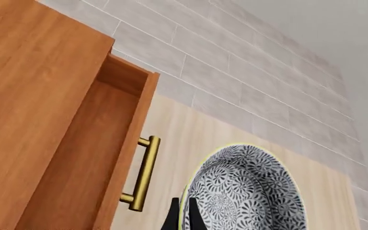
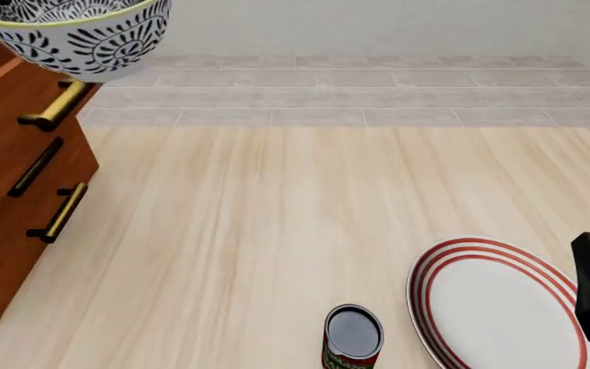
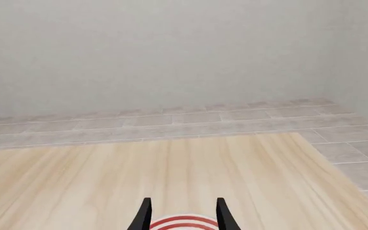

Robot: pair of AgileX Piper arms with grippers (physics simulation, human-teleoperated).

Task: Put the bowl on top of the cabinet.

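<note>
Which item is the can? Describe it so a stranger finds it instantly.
Start at the wooden table and look along its near edge. Just left of the white plate with red rings stands the can, small and upright. Its dark round top and red label set it apart from the flat plate.

Simulated tabletop test scene — not a furnished room. A pale wood-grain table [image 2: 274, 231] meets grey tiled flooring [image 2: 377, 96] and a blank off-white wall [image 3: 171, 48]; beside the table's left edge stands a reddish-brown wooden drawer cabinet [image 2: 8, 223] — household props only.
</note>
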